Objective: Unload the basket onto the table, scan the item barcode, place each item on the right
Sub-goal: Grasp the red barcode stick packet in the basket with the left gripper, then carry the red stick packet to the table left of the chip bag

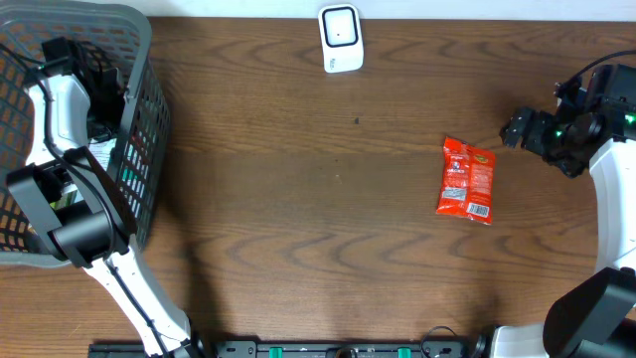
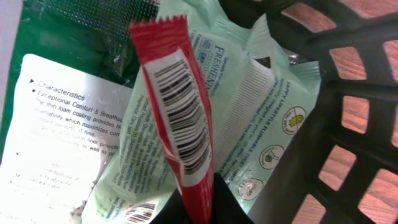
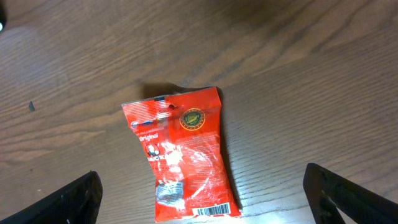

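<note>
My left gripper (image 2: 202, 200) is down inside the black basket (image 1: 144, 129), shut on the lower end of a slim red stick packet (image 2: 163, 53). The packet stands upright, and its barcode (image 2: 181, 115) faces the left wrist camera. On the table at the right lies a red snack bag (image 1: 467, 180), with a barcode at its near edge (image 3: 214, 210). My right gripper (image 3: 208, 190) hovers above that bag (image 3: 180, 149), open wide and holding nothing. The white scanner (image 1: 341, 39) stands at the table's far edge.
Behind the red packet, the basket holds a pale green wipes pack (image 2: 267, 93) and a green package with a white label (image 2: 56, 124). The basket's lattice wall (image 2: 348, 112) is close on the right of my left gripper.
</note>
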Controlling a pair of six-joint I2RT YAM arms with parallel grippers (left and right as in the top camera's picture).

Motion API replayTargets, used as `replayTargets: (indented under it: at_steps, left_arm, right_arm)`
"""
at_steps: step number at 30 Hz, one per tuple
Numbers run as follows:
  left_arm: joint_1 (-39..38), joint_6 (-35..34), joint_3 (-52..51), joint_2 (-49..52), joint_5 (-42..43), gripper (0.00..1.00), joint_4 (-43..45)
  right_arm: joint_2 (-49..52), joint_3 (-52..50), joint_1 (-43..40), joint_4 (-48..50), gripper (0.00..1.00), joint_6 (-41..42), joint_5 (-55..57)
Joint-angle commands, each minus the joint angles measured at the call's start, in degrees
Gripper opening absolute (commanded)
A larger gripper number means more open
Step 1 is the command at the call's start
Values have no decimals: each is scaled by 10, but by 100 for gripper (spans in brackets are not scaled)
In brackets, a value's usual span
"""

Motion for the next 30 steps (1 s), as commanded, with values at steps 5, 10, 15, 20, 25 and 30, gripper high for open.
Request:
replayTargets:
  at_steps: [5, 10, 15, 20, 25, 30]
  left_arm:
    - [-2, -38, 18, -91, -5, 7, 21]
    - [-2, -59, 18, -179, -5, 8, 61]
    - [-2, -130, 18, -298, 0, 7, 89]
    - [-4, -150, 18, -355, 176, 7, 55]
    - [-47, -149, 11, -359, 303, 7, -33]
    - [-142, -149, -40, -347, 303, 7, -61]
  right_arm:
    - [2, 6, -3, -1, 99, -5, -3]
    - [2, 6, -3, -1, 99, -5, -3]
    - [2, 6, -3, -1, 99, -5, -3]
    - [2, 6, -3, -1, 99, -5, -3]
    - [2, 6, -3, -1, 99, -5, -3]
    - [2, 6, -3, -1, 99, -5, -3]
